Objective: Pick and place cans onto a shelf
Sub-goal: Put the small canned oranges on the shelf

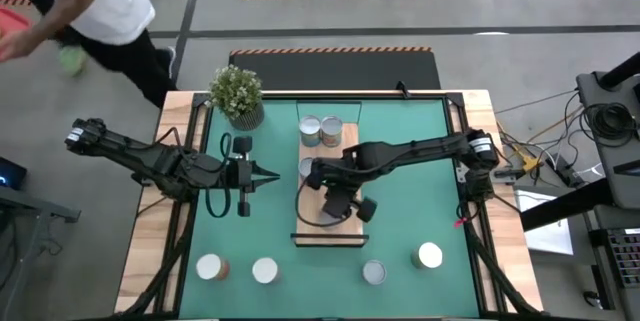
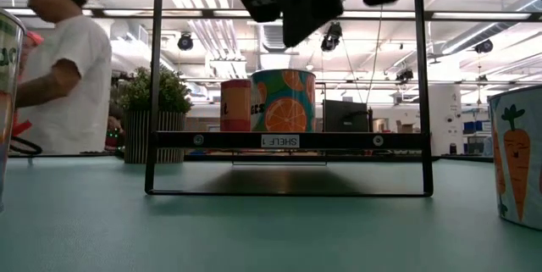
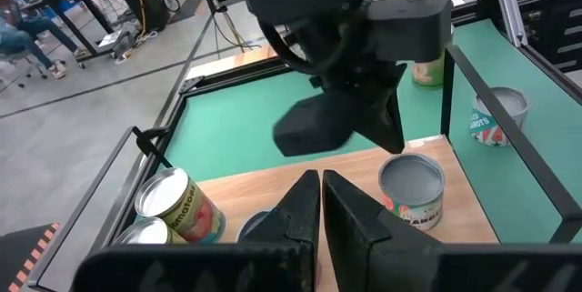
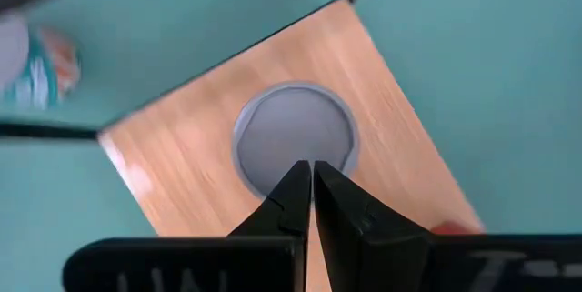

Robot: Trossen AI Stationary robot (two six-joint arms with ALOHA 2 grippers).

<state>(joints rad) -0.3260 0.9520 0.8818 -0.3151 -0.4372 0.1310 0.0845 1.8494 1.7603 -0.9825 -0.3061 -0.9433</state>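
The light-wood shelf (image 1: 346,151) stands mid-table on a black frame (image 2: 339,141). Two cans (image 1: 310,131) (image 1: 331,133) stand at its far end and another (image 1: 306,168) just in front of them. An orange-labelled can with a silver top (image 4: 296,137) (image 2: 284,102) stands on the shelf's near half. My right gripper (image 4: 311,178) (image 1: 335,204) hangs shut just above it, pointing down, clear of the top. My left gripper (image 3: 320,192) (image 1: 275,174) is shut and empty, left of the shelf, pointing at it.
Several cans stand on the green mat near the front edge (image 1: 212,267) (image 1: 264,270) (image 1: 374,273) (image 1: 429,255). A potted plant (image 1: 237,96) stands at the far left corner. A person (image 1: 90,1) stands beyond the table's far left.
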